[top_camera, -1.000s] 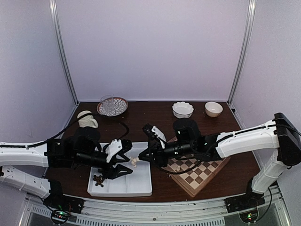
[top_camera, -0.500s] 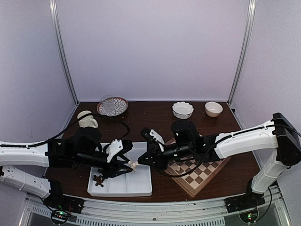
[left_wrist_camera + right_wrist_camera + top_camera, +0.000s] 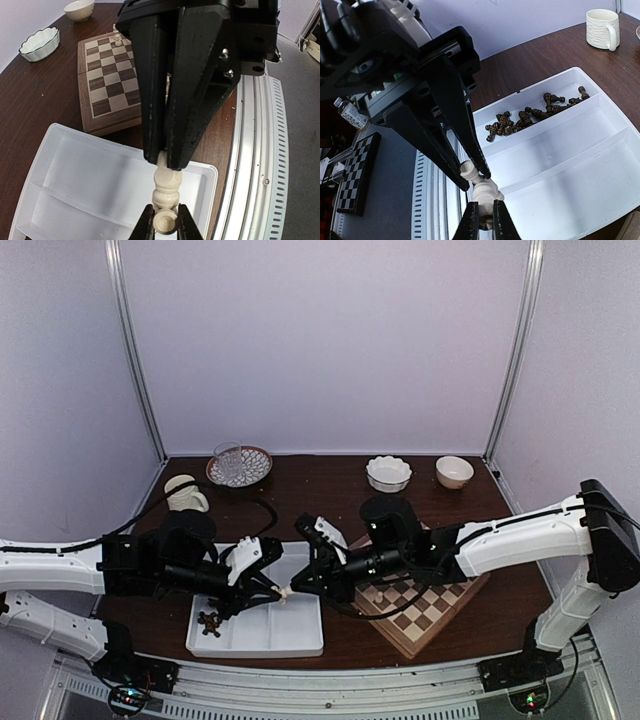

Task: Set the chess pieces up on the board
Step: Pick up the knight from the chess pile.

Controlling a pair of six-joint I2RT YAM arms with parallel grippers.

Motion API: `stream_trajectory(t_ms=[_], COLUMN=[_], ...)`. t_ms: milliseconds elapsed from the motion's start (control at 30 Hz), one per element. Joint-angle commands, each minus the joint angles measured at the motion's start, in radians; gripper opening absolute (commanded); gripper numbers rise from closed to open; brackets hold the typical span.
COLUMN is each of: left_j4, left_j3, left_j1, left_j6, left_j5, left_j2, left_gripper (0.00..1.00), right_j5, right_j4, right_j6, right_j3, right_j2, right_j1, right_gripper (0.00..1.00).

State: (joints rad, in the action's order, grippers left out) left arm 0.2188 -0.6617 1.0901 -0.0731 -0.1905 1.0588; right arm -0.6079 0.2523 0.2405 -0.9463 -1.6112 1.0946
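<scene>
Gripping: left gripper (image 3: pixel 165 215) and right gripper (image 3: pixel 484 207) both clamp one cream turned-wood chess piece (image 3: pixel 165 187)
Below: white divided plastic tray (image 3: pixel 75 175)

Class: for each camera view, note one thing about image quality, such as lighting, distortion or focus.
Top view: soft, even light, no hard shadows; the piece is a tiny pale speck. Left wrist view: the wide lens bends the rail into a curve; the right tool looms large and dark. Right wrist view: the tray edges bow outward.
</scene>
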Motion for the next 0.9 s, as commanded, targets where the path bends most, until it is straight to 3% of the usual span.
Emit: stream_trajectory(t_ms=[0, 400, 600, 867], left_j4=[-0.015, 0.046, 0.057, 0.061], left_j3=[-0.027, -0.023, -0.029, -0.032], left_j1=[-0.002, -0.003, -0.002, -0.002], left_j6=[0.008, 0.007, 0.003, -0.025], left_j5=[0.016, 0.174, 0.165, 0.163], left_j2=[-0.006, -0.050, -0.052, -0.012], left_gripper=[0.08, 0.06, 0.07, 0.07], right_j5=[0.039, 0.431, 0.795, 0.798], right_j4=[-0.045, -0.354, -0.726, -1.010], right_j6=[-0.022, -0.070, -0.188, -0.166], right_j3=[-0.045, -0.119, -0.273, -0.492], right_j2=[-0.015, 0.038, 0.058, -0.065], right_j1=[0.009, -0.025, -0.070, -0.231], right_gripper=[0.00, 0.00, 0.00, 0.00])
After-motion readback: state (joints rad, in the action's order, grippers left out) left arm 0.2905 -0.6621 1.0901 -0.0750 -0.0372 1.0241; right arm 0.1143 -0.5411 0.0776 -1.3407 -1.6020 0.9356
